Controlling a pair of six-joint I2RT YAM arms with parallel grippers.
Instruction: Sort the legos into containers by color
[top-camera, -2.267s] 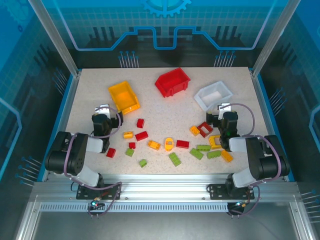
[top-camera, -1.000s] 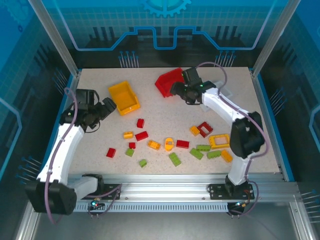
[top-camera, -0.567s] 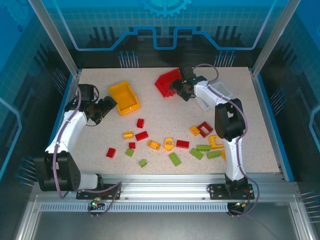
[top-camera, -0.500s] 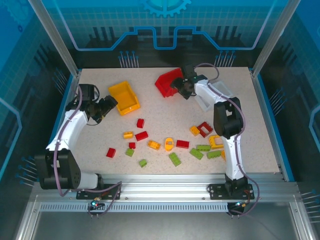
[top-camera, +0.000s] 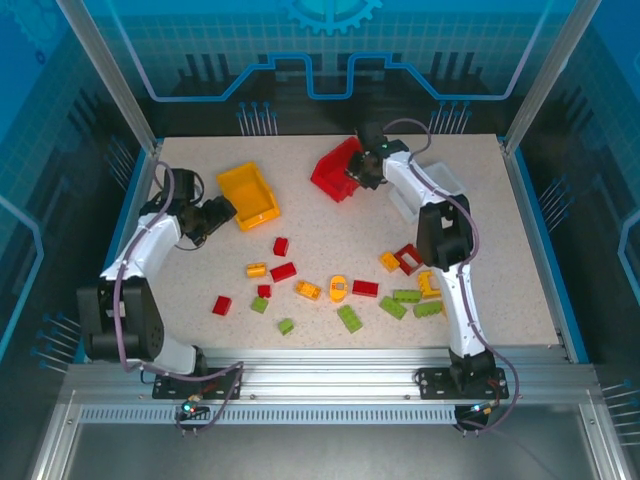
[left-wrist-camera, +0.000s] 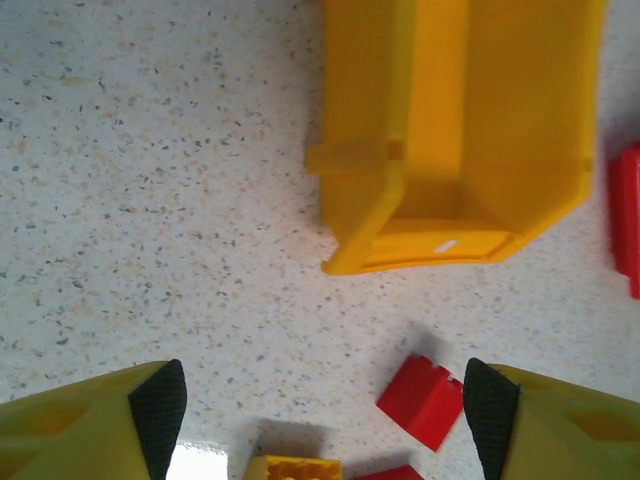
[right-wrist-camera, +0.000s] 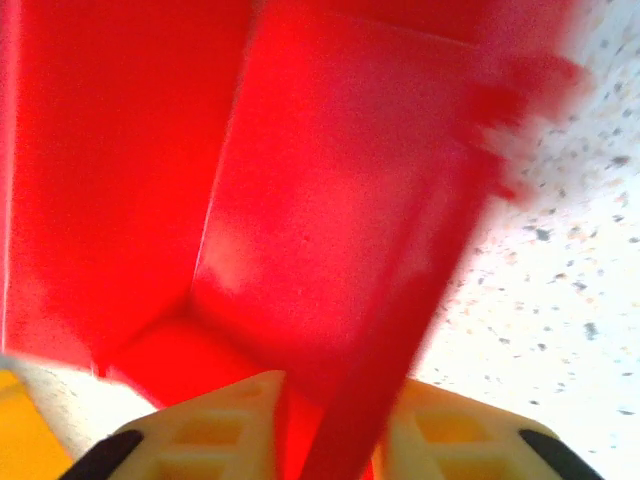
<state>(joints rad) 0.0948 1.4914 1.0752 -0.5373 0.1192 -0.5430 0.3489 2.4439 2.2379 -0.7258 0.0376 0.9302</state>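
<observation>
At the far counter edge: right fingers clamped on the red bin

Far centre of the counter (top-camera: 480, 260): the red bin (top-camera: 333, 172) sits upright, open top up. Its long axis slants near-left to far-right. The right fingers (top-camera: 363, 170) meet it at its right wall. The wrist view shows that wall pinched between the two right fingers (right-wrist-camera: 220, 430), grip closed on it, bin interior facing the lens.

White bin (top-camera: 452, 182): just right of the red one, partly under the right arm. Long axis slants near-left to far-right.

Yellow-orange bin (top-camera: 248, 195): far left, upright, open top up. Long axis runs near to far, near end swung slightly right.

Left fingers (top-camera: 218, 213): just beside that bin's near-left corner. In the wrist view the left fingers (left-wrist-camera: 100, 420) are spread wide, nothing between them. A red brick (left-wrist-camera: 425, 400) lies on the counter beyond them.

Legos (top-camera: 350, 318): loose on the counter in a band across the middle and near right, red, green and yellow-orange mixed.
</observation>
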